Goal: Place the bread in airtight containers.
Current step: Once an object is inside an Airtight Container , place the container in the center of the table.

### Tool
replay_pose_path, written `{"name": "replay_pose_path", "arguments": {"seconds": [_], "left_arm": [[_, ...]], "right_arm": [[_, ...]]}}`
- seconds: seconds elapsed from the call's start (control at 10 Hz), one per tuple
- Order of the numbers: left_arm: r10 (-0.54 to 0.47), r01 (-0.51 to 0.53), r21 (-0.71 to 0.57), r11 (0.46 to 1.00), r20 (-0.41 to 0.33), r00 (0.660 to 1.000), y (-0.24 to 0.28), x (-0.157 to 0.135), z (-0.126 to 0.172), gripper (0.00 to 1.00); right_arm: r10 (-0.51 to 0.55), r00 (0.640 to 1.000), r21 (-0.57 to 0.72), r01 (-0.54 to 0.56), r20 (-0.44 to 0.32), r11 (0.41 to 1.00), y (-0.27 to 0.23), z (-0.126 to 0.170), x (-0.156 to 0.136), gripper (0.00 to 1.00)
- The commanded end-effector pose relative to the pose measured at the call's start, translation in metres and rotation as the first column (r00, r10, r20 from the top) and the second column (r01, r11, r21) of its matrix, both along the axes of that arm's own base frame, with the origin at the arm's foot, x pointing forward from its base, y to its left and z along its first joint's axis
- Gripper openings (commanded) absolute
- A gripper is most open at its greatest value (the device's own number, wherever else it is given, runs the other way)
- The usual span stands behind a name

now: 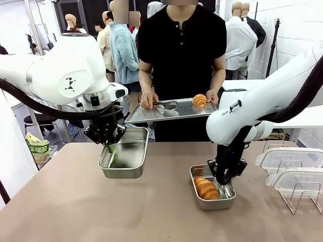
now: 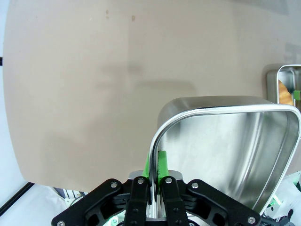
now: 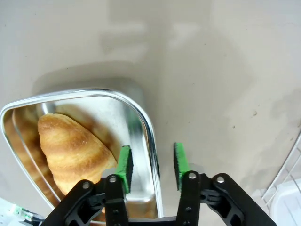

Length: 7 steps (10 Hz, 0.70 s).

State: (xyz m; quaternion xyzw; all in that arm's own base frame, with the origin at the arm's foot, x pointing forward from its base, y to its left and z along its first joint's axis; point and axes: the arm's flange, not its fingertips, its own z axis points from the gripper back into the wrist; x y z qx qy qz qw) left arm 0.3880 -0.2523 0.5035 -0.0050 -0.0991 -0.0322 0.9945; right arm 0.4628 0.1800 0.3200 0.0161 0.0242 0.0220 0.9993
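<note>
One bread roll (image 1: 206, 188) lies in the smaller steel pan (image 1: 226, 200) on the table (image 1: 75, 206). The right gripper (image 1: 223, 176) straddles that pan's rim, pads parted, one inside and one outside, gripping nothing. A second roll (image 1: 200, 100) sits on the flat tray (image 1: 146, 115) the person holds. The other pan (image 1: 123, 169) is empty, its rim pinched tight in the left gripper (image 1: 112, 146). Two pans, two rolls, and two clear lids (image 1: 290, 159) at the right. A green bag (image 1: 38, 147) carries print too small to read.
</note>
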Motion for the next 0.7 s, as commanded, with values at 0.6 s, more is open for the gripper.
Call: {"name": "replay_pose_path", "arguments": {"seconds": [0.6], "left_arm": [[-0.001,0.001,0.0,1.0,0.006,1.0,0.0011,0.0,0.0029,0.0]], "right_arm": [[-0.016,0.998,-0.017,0.015,-0.066,1.0,0.0015,0.0091,0.0002,1.0]]}}
